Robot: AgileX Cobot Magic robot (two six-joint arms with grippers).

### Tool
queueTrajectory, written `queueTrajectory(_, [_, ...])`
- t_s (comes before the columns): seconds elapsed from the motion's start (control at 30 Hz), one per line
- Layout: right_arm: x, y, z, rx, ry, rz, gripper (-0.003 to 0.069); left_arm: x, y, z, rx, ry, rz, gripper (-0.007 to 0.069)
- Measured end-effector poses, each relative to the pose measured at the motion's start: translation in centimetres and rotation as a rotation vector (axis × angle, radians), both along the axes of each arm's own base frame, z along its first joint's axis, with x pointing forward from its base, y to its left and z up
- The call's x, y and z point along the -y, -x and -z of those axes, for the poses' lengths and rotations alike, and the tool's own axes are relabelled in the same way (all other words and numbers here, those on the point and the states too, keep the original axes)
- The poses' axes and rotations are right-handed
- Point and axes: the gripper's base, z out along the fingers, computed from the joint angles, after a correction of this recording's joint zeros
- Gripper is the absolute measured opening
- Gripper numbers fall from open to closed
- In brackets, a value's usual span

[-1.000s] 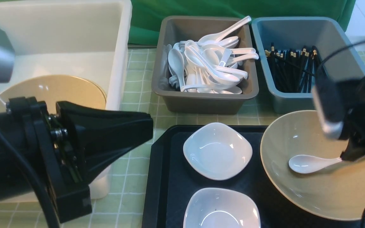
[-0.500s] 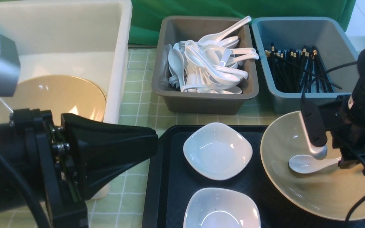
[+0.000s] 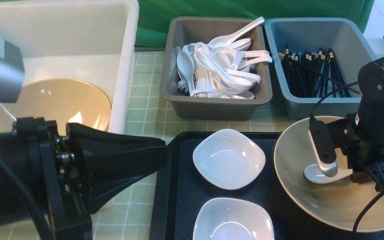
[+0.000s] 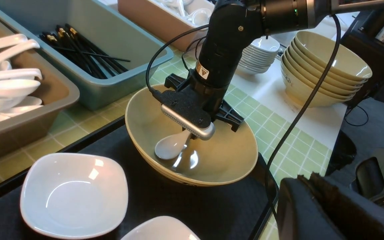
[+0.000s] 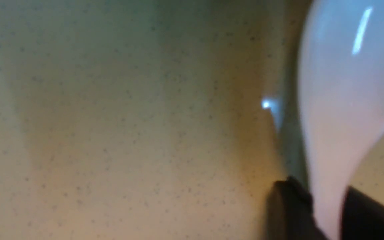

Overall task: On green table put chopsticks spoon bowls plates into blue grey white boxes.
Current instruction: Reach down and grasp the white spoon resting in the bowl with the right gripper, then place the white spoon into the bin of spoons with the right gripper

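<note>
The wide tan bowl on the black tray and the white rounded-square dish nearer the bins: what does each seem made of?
Wide tan bowl: probably speckled melamine or glazed ceramic; glossy highlights. White rounded-square dish: likely glazed ceramic; smooth, bright reflections.

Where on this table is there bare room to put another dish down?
Bare cloth runs between the white bin and grey bin. The tray is crowded with two dishes and a big bowl; the grey bin brims with spoons.
</note>
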Motion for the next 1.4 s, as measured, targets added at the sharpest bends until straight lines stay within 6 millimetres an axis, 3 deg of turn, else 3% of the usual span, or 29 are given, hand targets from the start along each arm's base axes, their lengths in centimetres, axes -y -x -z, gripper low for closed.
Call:
queueTrajectory(0.2, [-0.4,-0.4,-0.9,0.004,-0.001,0.0,0.0096,0.0,0.0,0.0,-0.003,-0.001,0.003,-0.0001])
queueTrajectory(0.37, [-2.0,-1.8,-4.7,0.068,-0.099,0.033,0.0096,0.0,0.0,0.0,0.0,0.001,-0.002,-0.0001])
queueTrajectory(0.5, [-4.8,-3.8,-10.6,0.203,-0.409,0.132,0.0096,-0.2,-0.4,-0.2,0.021,0.013,-0.046,-0.0001])
queueTrajectory(0.6, [-7.1,-5.2,-13.6,0.298,-0.699,0.242,0.0096,-0.4,-0.8,-0.4,0.043,0.025,-0.091,-0.0001])
queueTrajectory(0.7, [-9.0,-7.2,-15.5,0.396,-0.973,0.369,0.0096,-0.5,-1.1,-0.5,0.059,0.035,-0.126,-0.0001])
queueTrajectory(0.73, [-9.1,-7.4,-15.5,0.403,-0.99,0.379,0.0096,-0.5,-1.1,-0.5,0.06,0.035,-0.128,-0.0001])
queueTrajectory(0.77, [-10.0,-9.3,-15.5,0.475,-1.113,0.477,0.0096,-0.6,-1.2,-0.6,0.068,0.039,-0.143,-0.0001])
queueTrajectory(0.83, [-10.6,-11.1,-14.8,0.543,-1.182,0.566,0.0096,-0.6,-1.3,-0.7,0.072,0.042,-0.152,-0.0001])
queueTrajectory(0.9, [-11.2,-12.8,-13.0,0.568,-1.2,0.634,0.0096,-0.7,-1.3,-0.7,0.074,0.042,-0.156,-0.0001])
queueTrajectory(1.03, [-12.4,-16.4,-7.2,0.554,-1.166,0.728,0.012,-0.6,-1.3,-0.6,0.072,0.041,-0.154,-0.0001])
queueTrajectory(1.13, [-12.6,-17.0,-5.2,0.533,-1.142,0.744,0.0169,-0.5,-1.1,-0.5,0.062,0.035,-0.132,-0.0001])
queueTrajectory(1.27, [-12.5,-17.1,-5.4,0.534,-1.146,0.741,0.0285,-0.4,-0.8,-0.3,0.044,0.016,-0.089,-0.0001])
queueTrajectory(1.4, [-12.0,-16.0,-7.2,0.46,-1.143,0.669,0.0372,-0.4,-0.7,-0.1,0.052,-0.016,-0.08,-0.0001])
